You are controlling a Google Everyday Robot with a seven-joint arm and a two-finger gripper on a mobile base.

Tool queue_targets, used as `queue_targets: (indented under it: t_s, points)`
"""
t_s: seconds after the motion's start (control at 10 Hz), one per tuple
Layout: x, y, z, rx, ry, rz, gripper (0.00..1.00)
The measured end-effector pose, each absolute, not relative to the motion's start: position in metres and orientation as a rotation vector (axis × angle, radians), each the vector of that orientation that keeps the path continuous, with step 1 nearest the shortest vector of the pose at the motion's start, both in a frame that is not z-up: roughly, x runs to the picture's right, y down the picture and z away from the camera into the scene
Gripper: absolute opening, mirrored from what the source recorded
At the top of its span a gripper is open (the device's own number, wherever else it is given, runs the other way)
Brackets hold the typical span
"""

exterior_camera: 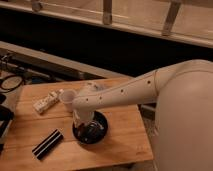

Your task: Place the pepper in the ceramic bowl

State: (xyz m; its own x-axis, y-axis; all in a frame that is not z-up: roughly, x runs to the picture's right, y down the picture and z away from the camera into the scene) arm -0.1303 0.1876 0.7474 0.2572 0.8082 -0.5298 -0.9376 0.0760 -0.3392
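The black ceramic bowl (96,131) sits on the wooden table (125,142), near its front middle. My white arm reaches in from the right and bends down. The gripper (83,126) hangs over the left part of the bowl, just above its rim. A small reddish spot that may be the pepper (88,132) shows right under the gripper, inside the bowl's left side. I cannot tell whether it is held or lying in the bowl.
A white cup (66,99) stands just behind the gripper. A pale oblong packet (46,102) lies at the back left. A black flat bar (47,144) lies at the front left. Cables (11,82) lie off the table's left edge.
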Motion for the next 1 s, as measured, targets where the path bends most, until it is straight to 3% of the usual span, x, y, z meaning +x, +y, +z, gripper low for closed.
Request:
queue_targets:
  t_s: [0.5,1.0]
  points:
    - [-0.1351,0.1914,0.7446,-0.701,0.221,1.319,0.7]
    - [-0.1391,0.1933,0.7431,-0.702,0.218,1.316,0.71]
